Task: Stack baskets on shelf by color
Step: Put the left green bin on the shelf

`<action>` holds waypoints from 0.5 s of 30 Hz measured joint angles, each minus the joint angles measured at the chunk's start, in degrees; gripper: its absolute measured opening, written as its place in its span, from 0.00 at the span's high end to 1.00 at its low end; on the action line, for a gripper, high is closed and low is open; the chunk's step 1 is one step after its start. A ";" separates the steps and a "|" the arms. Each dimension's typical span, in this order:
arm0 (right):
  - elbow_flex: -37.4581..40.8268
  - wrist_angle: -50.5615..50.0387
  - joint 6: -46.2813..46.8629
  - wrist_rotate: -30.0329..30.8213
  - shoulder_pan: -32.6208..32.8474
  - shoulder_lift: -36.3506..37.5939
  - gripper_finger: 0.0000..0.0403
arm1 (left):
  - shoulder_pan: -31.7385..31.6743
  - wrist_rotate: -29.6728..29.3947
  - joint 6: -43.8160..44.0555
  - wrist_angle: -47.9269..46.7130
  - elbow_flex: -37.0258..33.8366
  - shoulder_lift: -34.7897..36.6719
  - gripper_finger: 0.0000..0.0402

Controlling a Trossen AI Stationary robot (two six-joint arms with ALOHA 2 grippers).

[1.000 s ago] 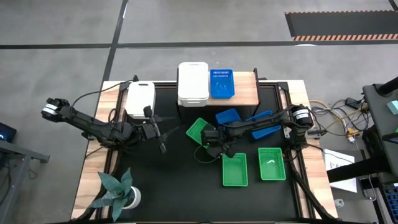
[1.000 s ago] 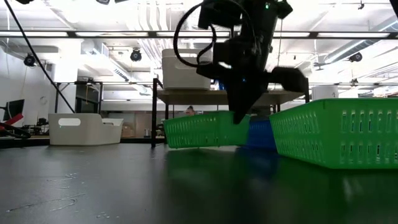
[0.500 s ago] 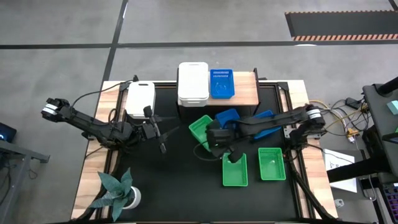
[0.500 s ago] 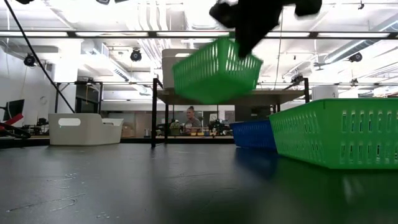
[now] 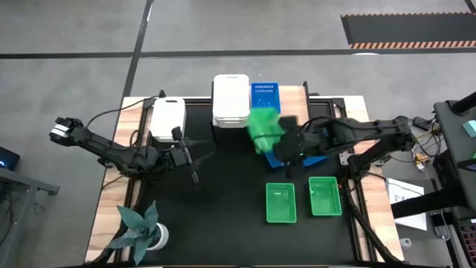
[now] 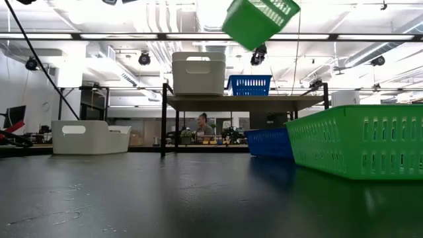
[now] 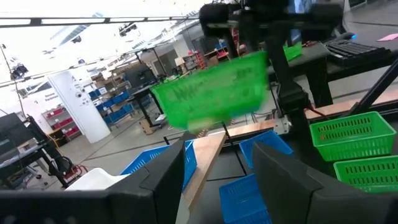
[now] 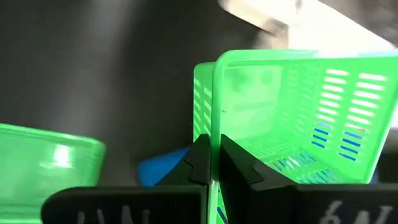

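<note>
My right gripper (image 5: 285, 144) is shut on a bright green basket (image 5: 263, 128), held high over the table just in front of the shelf (image 5: 294, 109). The basket shows tilted at the top of the low view (image 6: 260, 21). On the light-wood shelf stand a stack of white baskets (image 5: 230, 98) and a blue basket (image 5: 265, 95). Two more green baskets (image 5: 280, 202) (image 5: 325, 196) rest flat on the black table. Blue baskets (image 5: 316, 151) lie under the right arm. My left gripper (image 5: 195, 161) is open above the table's left half, holding nothing. My right gripper pinches the rim of one wall of the green basket (image 8: 214, 118), one finger (image 8: 239, 167) inside the basket and the other (image 8: 198, 163) outside. The basket is lifted clear of the table and hangs tilted.
A single white basket (image 5: 168, 119) sits on the table's far left, beside the shelf. A potted green plant (image 5: 141, 228) stands at the near left corner. Bare black tabletop (image 5: 223, 201) lies between the plant and the green baskets.
My right gripper has lifted the green basket off the table, from the middle up and toward the far edge and the shelf. The basket went from resting on the table to hanging clear and tilted, well above shelf height.
</note>
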State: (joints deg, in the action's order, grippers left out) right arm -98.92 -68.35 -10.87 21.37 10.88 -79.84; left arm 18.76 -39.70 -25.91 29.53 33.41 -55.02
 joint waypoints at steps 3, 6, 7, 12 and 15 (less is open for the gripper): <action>-0.30 -4.77 2.84 7.48 -1.71 1.42 0.98 | 0.00 0.01 0.02 -0.03 0.07 0.00 0.58; -0.30 -9.07 5.42 9.91 -5.56 2.19 0.98 | 0.00 0.00 0.02 0.03 0.08 0.00 0.58; -0.30 -10.32 5.93 10.02 -7.12 2.26 0.98 | 0.00 -0.01 0.02 -0.01 0.07 0.00 0.58; -0.24 -14.55 4.68 9.59 -15.78 2.01 0.98 | 0.00 0.00 0.02 -0.02 0.04 0.00 0.58; -0.24 -14.87 1.21 6.07 -21.29 1.38 0.98 | 0.00 0.00 0.02 0.03 0.09 0.00 0.58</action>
State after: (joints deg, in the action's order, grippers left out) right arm -99.15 -83.22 -9.65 27.44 -10.41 -78.46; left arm 18.76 -39.70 -25.89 29.56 33.50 -55.02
